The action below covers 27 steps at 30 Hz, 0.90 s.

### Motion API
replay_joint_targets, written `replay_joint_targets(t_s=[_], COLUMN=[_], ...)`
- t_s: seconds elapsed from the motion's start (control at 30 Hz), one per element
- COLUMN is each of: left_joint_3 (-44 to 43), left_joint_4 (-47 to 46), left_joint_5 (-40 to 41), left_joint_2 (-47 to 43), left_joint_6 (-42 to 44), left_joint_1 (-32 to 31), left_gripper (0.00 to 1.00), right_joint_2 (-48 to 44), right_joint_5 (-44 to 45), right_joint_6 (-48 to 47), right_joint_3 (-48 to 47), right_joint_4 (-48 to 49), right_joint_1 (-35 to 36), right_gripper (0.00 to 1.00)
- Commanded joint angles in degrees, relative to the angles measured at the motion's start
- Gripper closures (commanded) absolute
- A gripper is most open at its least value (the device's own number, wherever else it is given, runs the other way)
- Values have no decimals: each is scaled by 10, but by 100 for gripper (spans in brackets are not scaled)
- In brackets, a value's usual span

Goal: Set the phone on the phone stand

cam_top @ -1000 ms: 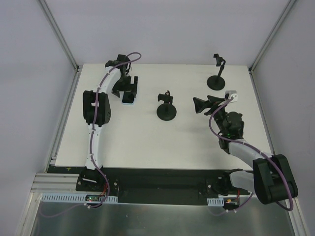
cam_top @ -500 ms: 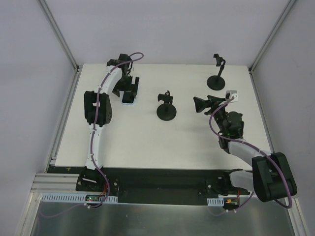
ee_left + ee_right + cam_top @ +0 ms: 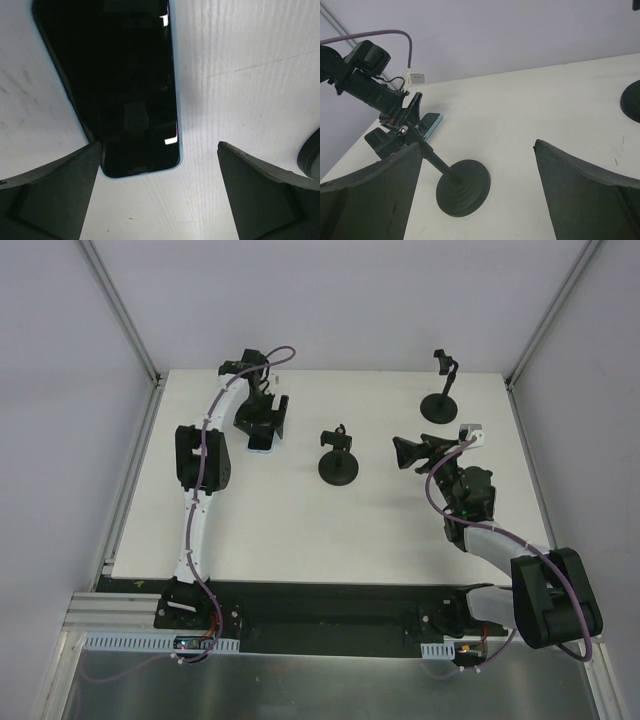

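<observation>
The left hand [image 3: 159, 172] hung wide open over the flat black phone with a blue rim [image 3: 110, 85], likely so it could grab it.

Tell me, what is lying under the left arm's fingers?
A dark-screened phone lies flat on the white table, below the open fingers. From the top view the arm covers most of it.

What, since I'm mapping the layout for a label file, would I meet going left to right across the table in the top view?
phone → short phone stand → tall phone stand
</observation>
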<state>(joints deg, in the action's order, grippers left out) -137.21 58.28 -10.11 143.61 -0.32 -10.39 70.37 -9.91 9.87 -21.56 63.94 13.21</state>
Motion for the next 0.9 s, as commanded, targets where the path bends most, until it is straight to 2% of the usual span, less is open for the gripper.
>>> replay_joint_targets(t_s=[0.0,0.23,0.57,0.87], left_joint_3=[-17,18,55,88], left_joint_4=[39,42,54,34], left_joint_5=[-54,-91,-22,-87], left_joint_2=[6,-8,-61,-65], left_joint_6=[-33,-58,-29,-55], left_joint_1=[10,6,-36,-51], left_gripper=[1,1,3,12], right_joint_2=[9,13,19,18], right_joint_5=[-14,-19,-22,-20], right_joint_6=[12,16,20,21], right_joint_3=[-11,-15,-16,-15], right_joint_4=[50,51,53,54], right_joint_1=[-5,-5,-4,-5], right_gripper=[4,4,4,4])
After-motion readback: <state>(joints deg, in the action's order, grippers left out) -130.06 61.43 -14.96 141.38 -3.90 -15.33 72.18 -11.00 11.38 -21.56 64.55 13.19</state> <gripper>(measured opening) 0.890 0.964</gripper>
